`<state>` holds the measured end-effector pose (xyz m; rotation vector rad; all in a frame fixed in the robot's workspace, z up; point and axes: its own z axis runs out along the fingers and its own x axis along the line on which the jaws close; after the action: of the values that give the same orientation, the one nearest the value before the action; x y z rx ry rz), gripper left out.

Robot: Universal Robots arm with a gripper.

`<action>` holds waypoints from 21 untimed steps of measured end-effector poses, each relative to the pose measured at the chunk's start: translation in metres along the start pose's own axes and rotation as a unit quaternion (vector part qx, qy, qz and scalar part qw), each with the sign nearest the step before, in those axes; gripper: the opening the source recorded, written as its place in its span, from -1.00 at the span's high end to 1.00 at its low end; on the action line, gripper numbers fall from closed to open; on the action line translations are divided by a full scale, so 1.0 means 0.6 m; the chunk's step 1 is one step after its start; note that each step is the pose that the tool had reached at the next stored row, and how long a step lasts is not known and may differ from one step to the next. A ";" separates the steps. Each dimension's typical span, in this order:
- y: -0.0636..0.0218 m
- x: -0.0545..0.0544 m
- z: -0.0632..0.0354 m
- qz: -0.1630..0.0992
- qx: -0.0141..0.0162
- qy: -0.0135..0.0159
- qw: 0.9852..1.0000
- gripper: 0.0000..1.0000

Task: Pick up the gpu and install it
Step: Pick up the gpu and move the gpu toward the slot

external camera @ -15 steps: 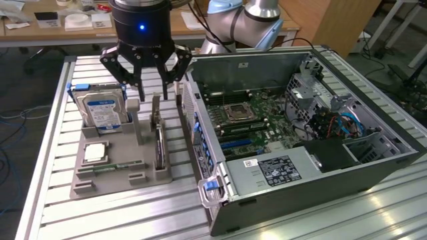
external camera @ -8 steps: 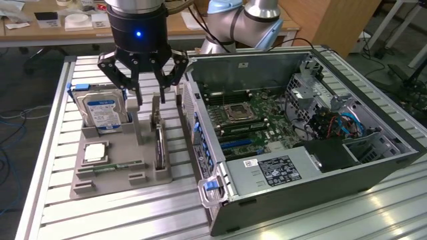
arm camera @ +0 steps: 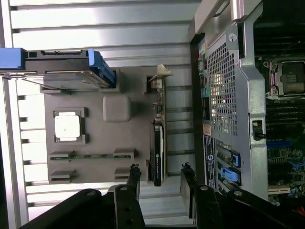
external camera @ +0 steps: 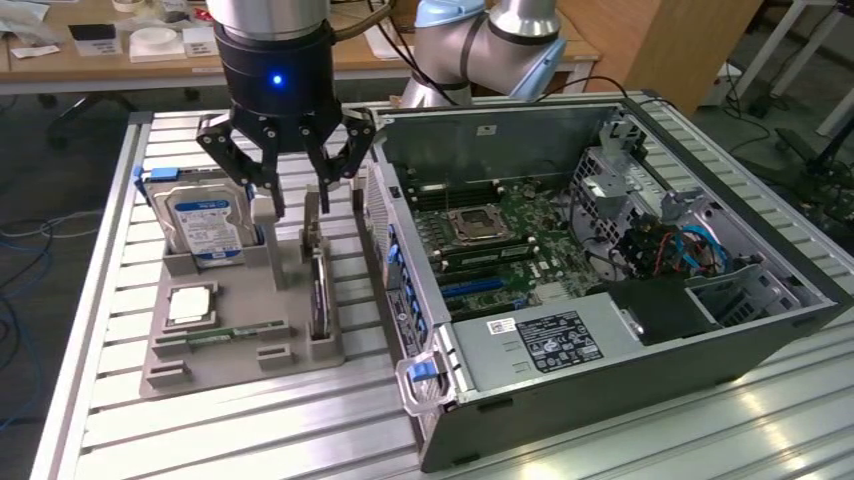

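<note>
Over the grey moulded holder on the slatted metal bench, the jaws hang spread and empty. Just below them the thin, black-faced gpu card stands on edge in its slot beside the open computer case. Its long axis runs along the gap between them.

A robotics lab is seen here. A slatted aluminium surface is laid out as a test bench, with an opened PC case and a grey parts fixture set on it. A robot arm is seen, its end effector hung over the fixture. Behind, a cluttered desk is made out, and loose cables are seen on the floor.
</note>
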<state>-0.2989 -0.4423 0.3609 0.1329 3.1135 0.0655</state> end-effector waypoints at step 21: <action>-0.002 0.001 0.036 0.000 0.000 0.000 1.000 0.05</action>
<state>-0.2990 -0.4423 0.3394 0.1330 3.1136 0.0655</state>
